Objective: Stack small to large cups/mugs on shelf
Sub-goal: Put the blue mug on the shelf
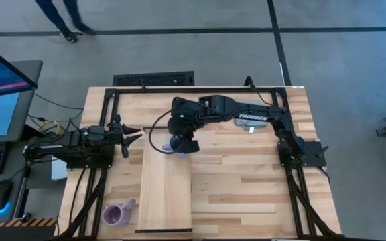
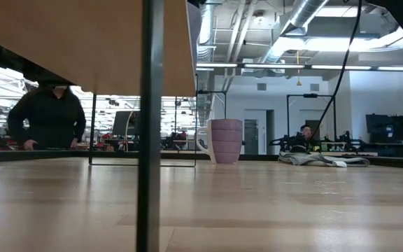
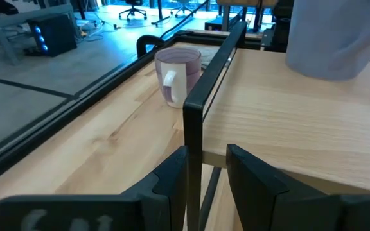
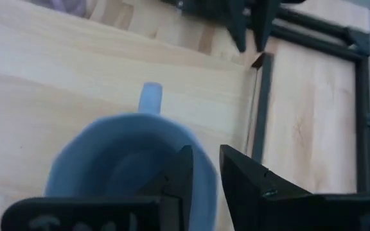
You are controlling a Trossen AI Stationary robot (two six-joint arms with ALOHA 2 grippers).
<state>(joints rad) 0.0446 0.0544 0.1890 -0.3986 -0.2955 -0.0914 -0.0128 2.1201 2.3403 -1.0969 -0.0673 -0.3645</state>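
- The right gripper (image 4: 201, 168) reaches in over the far end of the shelf (image 1: 166, 194), a long pale wooden board lying lengthwise on the table (image 1: 246, 194).
- Its two dark fingers (image 4: 249, 179) stand close together, pinching the rim of a blue-grey mug (image 4: 121, 160); one finger is inside the mug, the other outside its wall.
- The mug hangs directly below this gripper, open mouth upward, with its small handle pointing away from the fingers. Whether its base touches the shelf cannot be told.
- In the overhead view the same mug (image 1: 177, 144) shows as a blue patch under the gripper (image 1: 186, 146), at the shelf's far end.
- Just beyond the mug, past the shelf's dark end edge, the left gripper (image 1: 131, 137) waits beside the shelf's corner.
- The left gripper's (image 3: 204, 170) fingers (image 3: 172, 176) are slightly apart, one on each side of a thin black upright post (image 3: 193, 154) of the shelf frame; they do not appear to grip it.
- Farther from the left gripper, beside the shelf on the tabletop, a lavender mug (image 3: 177, 77) stands upright with a pale handle.
- Seen from above, that lavender mug (image 1: 117, 213) sits well away from both grippers, near the shelf's other end.
- Far behind the table, a person in dark clothes (image 2: 47, 115) leans over a bench, and a grey cloth (image 2: 317, 159) lies at the table's far edge.
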